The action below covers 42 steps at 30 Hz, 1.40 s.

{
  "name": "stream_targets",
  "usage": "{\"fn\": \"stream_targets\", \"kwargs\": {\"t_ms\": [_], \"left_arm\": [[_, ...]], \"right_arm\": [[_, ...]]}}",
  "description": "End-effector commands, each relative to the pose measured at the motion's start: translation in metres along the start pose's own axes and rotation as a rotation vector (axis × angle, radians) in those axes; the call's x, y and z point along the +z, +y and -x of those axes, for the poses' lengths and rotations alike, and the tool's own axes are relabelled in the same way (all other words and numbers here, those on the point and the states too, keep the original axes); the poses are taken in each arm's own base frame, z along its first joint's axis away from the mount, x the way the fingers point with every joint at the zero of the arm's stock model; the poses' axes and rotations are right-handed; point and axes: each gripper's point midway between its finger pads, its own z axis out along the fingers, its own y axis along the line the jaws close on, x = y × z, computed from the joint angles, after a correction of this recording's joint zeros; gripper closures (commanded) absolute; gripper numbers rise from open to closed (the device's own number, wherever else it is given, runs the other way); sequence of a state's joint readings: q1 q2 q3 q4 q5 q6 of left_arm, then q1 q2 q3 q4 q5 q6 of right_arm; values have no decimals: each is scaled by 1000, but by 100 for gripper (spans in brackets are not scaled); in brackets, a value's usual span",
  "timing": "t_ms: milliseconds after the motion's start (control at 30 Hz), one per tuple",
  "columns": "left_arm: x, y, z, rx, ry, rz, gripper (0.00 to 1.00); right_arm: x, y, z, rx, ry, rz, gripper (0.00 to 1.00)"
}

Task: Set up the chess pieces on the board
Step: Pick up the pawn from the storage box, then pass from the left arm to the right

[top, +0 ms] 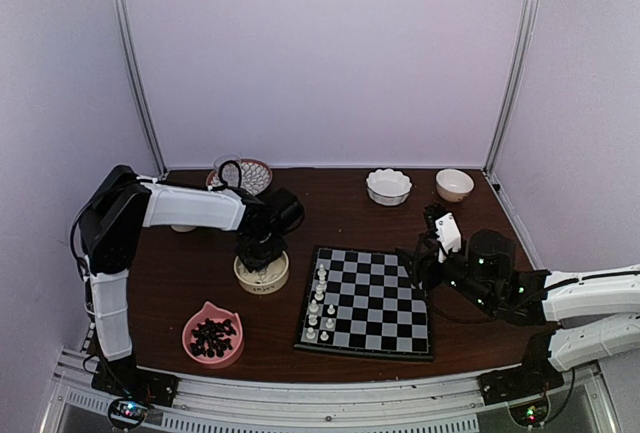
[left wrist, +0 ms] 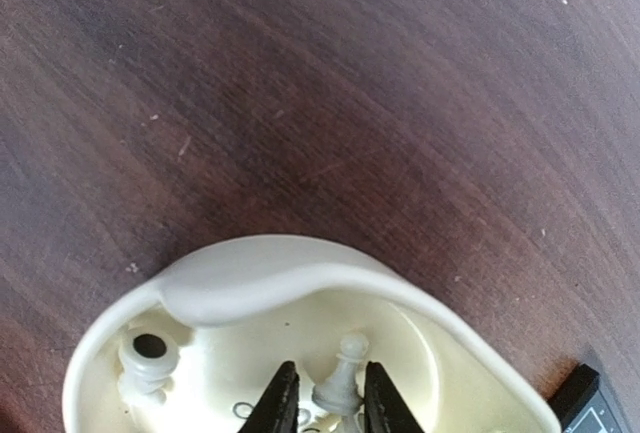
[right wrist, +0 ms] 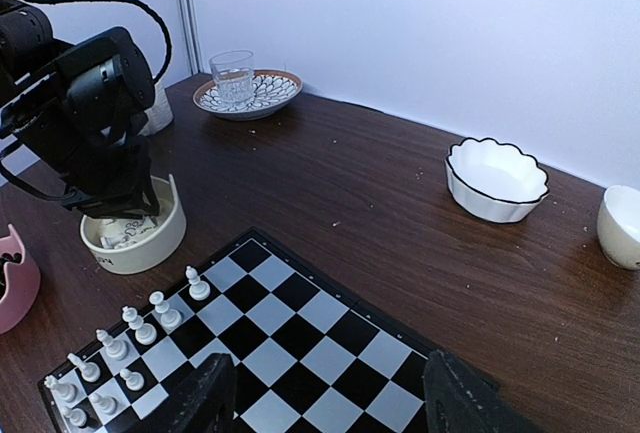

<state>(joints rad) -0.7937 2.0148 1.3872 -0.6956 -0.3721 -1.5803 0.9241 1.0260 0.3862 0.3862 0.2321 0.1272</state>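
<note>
My left claw (left wrist: 329,367) is down inside the cream bowl (left wrist: 250,278), which sits just off the board's (top: 380,303) far left corner. Its two fingers stand a narrow gap apart with a tipped-over white pawn (left wrist: 340,383) between them. Both fingers lie close against the pawn, but I cannot tell whether they are pressing it yet. A second white piece (left wrist: 148,353) lies on its side in the same bowl, further from the board.

My right claw (right wrist: 335,393) hangs over the board's right edge with its fingers spread wide and nothing between them.

The board lies flat on the dark wooden counter (top: 340,218). The chess pieces (top: 320,303) already on it, a handful of white ones, stand upright in the two files along its left side; the rest of its squares are bare.

Left of the board's near corner there is a pink bowl (top: 212,335) holding dark pieces. Beyond the board's far edge sit a white scalloped bowl (top: 389,186) and a small cream cup-like bowl (top: 455,184). Past the far left corner sits a patterned plate (top: 258,175) with a clear glass (right wrist: 233,75) standing on it.
</note>
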Motion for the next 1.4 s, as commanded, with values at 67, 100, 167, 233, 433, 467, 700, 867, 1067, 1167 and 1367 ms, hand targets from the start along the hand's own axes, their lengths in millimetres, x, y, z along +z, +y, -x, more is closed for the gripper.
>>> {"fn": "stream_targets", "kwargs": {"t_ms": [67,100,167,233,433,467,700,867,1067,1167,1367], "left_arm": [[5,19,-8,79,40,111,77],[5,20,-8,86,42,119,77],[5,23,-8,91,51,123,80],[5,24,-8,98,54,126,84],[-2,19,-1,177,48,103,89],[-5,17,1,203,46,92,89],[-40,17,18,377,6,19,88],[-74,17,22,530,6,-119,89],[-112,-2,0,800,68,-400,89],[-139,-24,-33,940,139,-696,88],[-179,-51,-76,1072,258,-1075,86]], "right_arm": [[-2,1,13,14,-36,10,33],[-3,1,13,14,-39,10,33],[-3,1,13,15,-40,12,33],[-3,1,13,17,-39,11,33],[-3,1,13,15,-40,12,33],[-3,1,13,14,-40,13,33],[-2,5,13,13,-35,33,33],[-1,9,13,12,-31,55,33],[2,23,13,3,-14,125,32],[6,40,13,-8,7,213,32],[7,64,10,-5,36,341,32]]}}
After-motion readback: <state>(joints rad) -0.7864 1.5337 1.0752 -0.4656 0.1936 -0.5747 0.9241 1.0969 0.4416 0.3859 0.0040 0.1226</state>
